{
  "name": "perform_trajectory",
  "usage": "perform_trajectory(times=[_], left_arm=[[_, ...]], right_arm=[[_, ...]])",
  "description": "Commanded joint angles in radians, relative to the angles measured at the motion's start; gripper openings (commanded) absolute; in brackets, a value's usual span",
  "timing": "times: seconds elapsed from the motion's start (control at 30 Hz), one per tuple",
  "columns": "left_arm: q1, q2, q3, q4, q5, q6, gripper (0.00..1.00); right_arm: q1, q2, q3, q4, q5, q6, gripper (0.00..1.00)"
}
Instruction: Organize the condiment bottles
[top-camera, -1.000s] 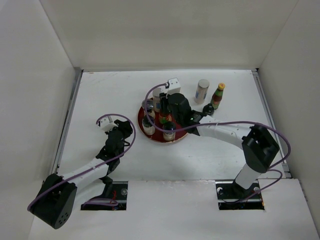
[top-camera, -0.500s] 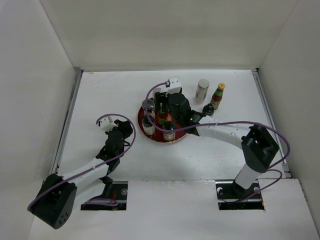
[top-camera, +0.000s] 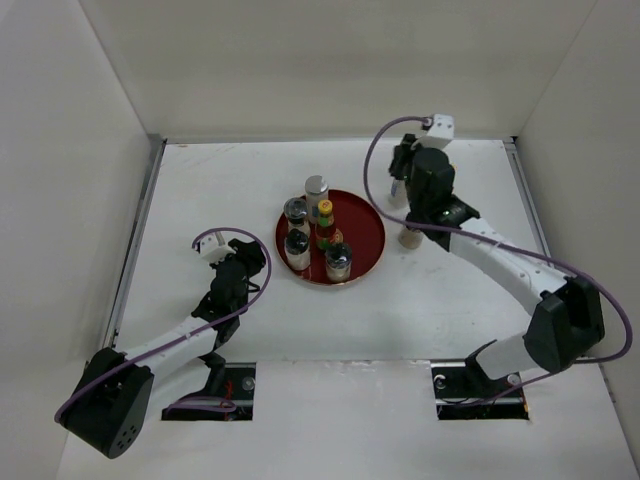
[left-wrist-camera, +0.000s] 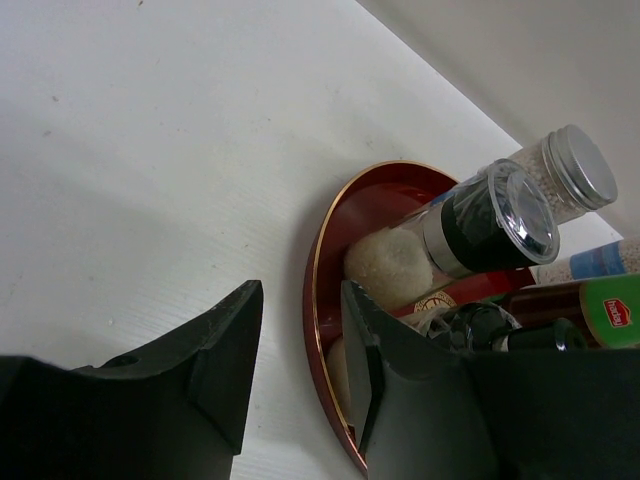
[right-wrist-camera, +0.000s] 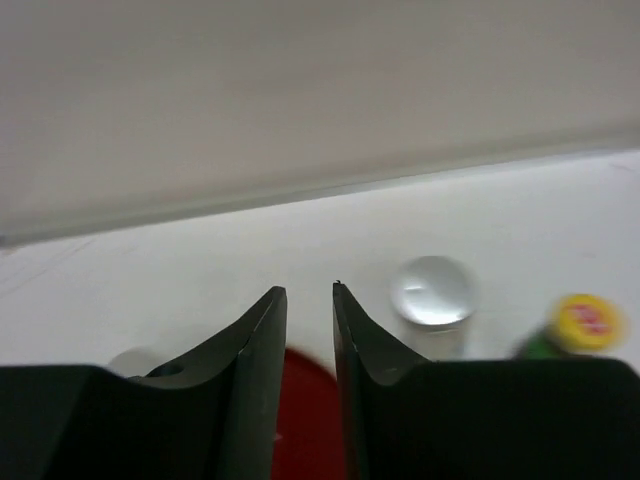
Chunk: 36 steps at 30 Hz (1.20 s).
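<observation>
The round red tray (top-camera: 365, 225) holds a silver-topped shaker (top-camera: 316, 190), a yellow-capped sauce bottle (top-camera: 325, 222) and three short dark-lidded jars (top-camera: 296, 210). My right gripper (top-camera: 400, 178) hangs high over the table's back right, slightly open and empty. In the right wrist view its fingertips (right-wrist-camera: 310, 290) are left of a second shaker's silver top (right-wrist-camera: 432, 290) and a yellow cap (right-wrist-camera: 585, 322). A short jar (top-camera: 408, 238) shows under the right arm. My left gripper (top-camera: 245, 252) is open and empty, left of the tray; its wrist view shows the tray rim (left-wrist-camera: 325, 260) between its open jaws (left-wrist-camera: 300, 290).
White walls enclose the table at the back and on both sides. In the left wrist view a shaker (left-wrist-camera: 585, 165), a clear-lidded jar (left-wrist-camera: 500, 215) and a lying-looking red-labelled bottle (left-wrist-camera: 600, 310) crowd the tray's near side.
My right gripper has lifted off the tray and swung back and right towards the shaker outside it. A silver-topped shaker now stands free at the tray's back. The left arm has not moved.
</observation>
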Motion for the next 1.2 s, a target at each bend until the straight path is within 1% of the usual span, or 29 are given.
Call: perform_trajectory(times=[0.0, 0.03, 0.13, 0.2, 0.3, 0.37, 0.53, 0.6, 0.7, 0.77, 0.93, 1.0, 1.17], left_arm=[[0.001, -0.022, 0.011, 0.055, 0.007, -0.009, 0.36], [-0.001, -0.020, 0.011, 0.055, 0.003, -0.009, 0.36], [0.010, -0.002, 0.015, 0.055, 0.010, -0.011, 0.36], [0.005, -0.005, 0.015, 0.055, 0.012, -0.011, 0.36], [0.001, -0.014, 0.014, 0.055, 0.007, -0.011, 0.36], [0.007, -0.001, 0.015, 0.055, 0.012, -0.011, 0.36], [0.001, -0.005, 0.017, 0.055, 0.013, -0.011, 0.36], [0.007, -0.002, 0.017, 0.055, 0.015, -0.011, 0.36], [0.004, 0.004, 0.018, 0.055, 0.016, -0.012, 0.36], [0.001, -0.002, 0.018, 0.055, 0.016, -0.012, 0.36], [0.007, 0.001, 0.017, 0.055, 0.016, -0.012, 0.36], [0.002, -0.003, 0.017, 0.055, 0.016, -0.012, 0.36], [0.007, 0.006, 0.018, 0.055, 0.016, -0.014, 0.36]], right_arm=[[-0.113, 0.017, 0.024, -0.134, 0.144, -0.001, 0.33], [-0.143, 0.032, 0.030, -0.148, 0.164, -0.013, 0.37], [-0.212, 0.086, 0.048, -0.186, 0.213, -0.018, 0.62], [-0.240, 0.121, 0.059, -0.194, 0.225, -0.015, 0.72], [-0.271, 0.158, 0.076, -0.195, 0.216, -0.014, 0.78], [-0.283, 0.176, 0.085, -0.198, 0.201, -0.012, 0.78], [-0.293, 0.209, 0.095, -0.198, 0.159, 0.013, 0.68], [-0.297, 0.212, 0.088, -0.192, 0.162, 0.013, 0.61], [-0.303, 0.216, 0.082, -0.169, 0.150, 0.014, 0.42], [-0.299, 0.213, 0.079, -0.157, 0.159, 0.010, 0.34], [-0.306, 0.154, 0.073, -0.111, 0.179, 0.016, 0.26], [-0.309, 0.115, 0.073, -0.082, 0.181, 0.010, 0.25], [-0.303, 0.019, 0.104, -0.070, 0.185, -0.023, 0.25]])
